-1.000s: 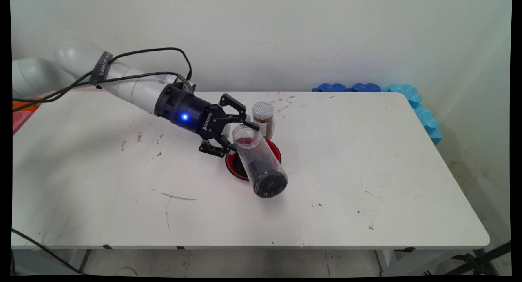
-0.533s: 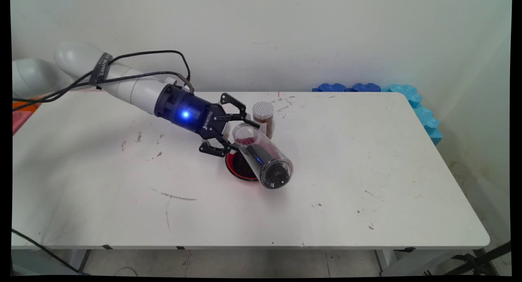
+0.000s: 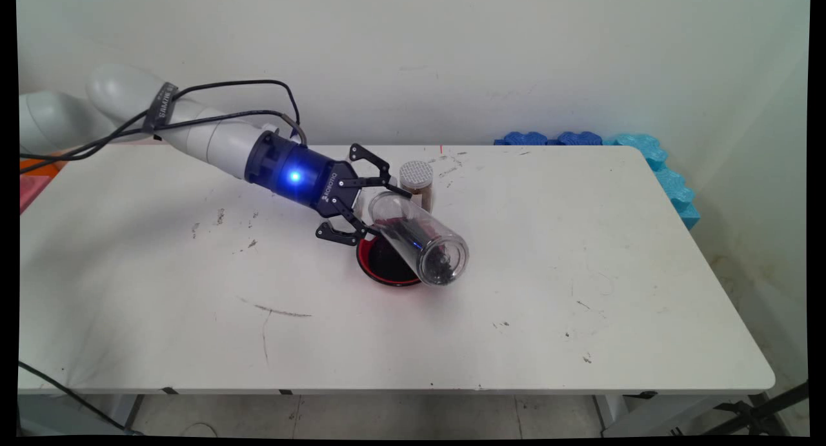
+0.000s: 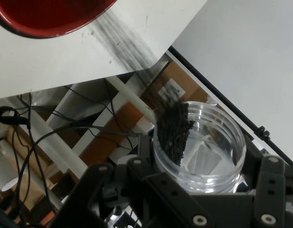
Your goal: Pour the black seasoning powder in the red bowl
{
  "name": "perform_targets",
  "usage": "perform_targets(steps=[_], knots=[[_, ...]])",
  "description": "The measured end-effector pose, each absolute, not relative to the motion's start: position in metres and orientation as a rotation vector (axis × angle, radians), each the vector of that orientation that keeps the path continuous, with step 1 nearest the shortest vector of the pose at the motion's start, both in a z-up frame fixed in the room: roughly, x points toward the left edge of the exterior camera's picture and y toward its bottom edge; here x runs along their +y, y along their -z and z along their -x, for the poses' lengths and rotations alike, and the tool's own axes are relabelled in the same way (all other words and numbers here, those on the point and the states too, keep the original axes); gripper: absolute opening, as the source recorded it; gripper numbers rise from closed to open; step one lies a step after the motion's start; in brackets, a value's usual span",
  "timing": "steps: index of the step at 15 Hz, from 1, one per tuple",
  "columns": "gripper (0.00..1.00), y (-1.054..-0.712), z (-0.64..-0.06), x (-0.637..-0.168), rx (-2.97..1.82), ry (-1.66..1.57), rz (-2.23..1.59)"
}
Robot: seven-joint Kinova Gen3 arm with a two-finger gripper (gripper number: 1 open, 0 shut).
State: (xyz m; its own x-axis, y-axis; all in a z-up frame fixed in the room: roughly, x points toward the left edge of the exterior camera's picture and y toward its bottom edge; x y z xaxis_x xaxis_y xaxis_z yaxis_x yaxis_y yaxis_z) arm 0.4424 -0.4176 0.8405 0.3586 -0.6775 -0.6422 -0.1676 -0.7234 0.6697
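Observation:
My gripper (image 3: 385,212) is shut on a clear plastic jar (image 3: 423,239) near its mouth end. The jar lies tilted almost level above a red bowl (image 3: 363,264), its closed end toward the camera with dark granules inside. In the hand view, the jar (image 4: 210,142) sits between the fingers, and dark granules stream from its mouth toward the red bowl (image 4: 46,19) at the top left. The bowl's inside looks dark with granules. My gripper (image 4: 193,166) fills the bottom edge.
A small spice jar (image 3: 416,182) with a perforated silver lid and brown contents stands just behind the bowl, close to the upper finger. Blue foam pieces (image 3: 581,138) line the table's back right corner. Black cables hang from the arm at the left.
The wrist has rolled, lifting the jar's closed end up and to the right. The granules inside have slid toward the mouth, and more dark material lies in the bowl.

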Motion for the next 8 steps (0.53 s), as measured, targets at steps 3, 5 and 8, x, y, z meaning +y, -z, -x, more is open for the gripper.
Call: perform_targets(steps=[3, 5, 8], knots=[[0.0, -0.8397, -0.443, -0.4183, -0.733, 1.355, -2.127], [0.0, -0.8395, -0.4426, -0.4191, -0.737, 1.356, -2.123], [0.0, -0.8386, -0.4415, -0.4199, -0.739, 1.358, -2.121]])
